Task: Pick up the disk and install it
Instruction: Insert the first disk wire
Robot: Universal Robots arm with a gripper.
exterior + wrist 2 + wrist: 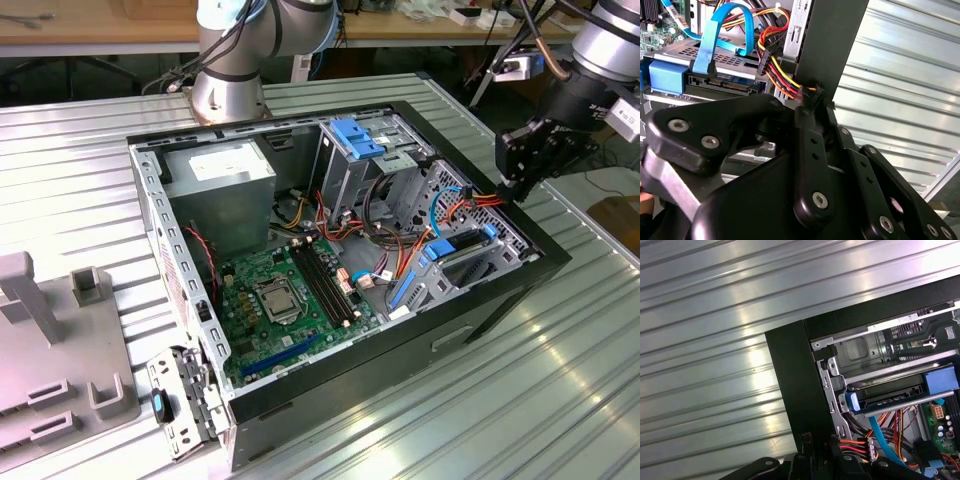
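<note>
disk (887,392) sits seated in its bay inside the case (790,380), blue data cable (715,30) attached; tool (812,102) at the case edge looks pressed onto the power plug (812,91), not yet connected.

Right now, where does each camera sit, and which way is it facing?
Exterior view: off the arm, high, looking down into the open computer case; arm and tool at the exterior view's right.
Second wrist view: behind the tool, facing the case wall, power wires and disk.
First wrist view: on the wrist, facing the case corner and ribbed table; the tool shows.
Both wrist views share the disk, power wires and case wall.
</note>
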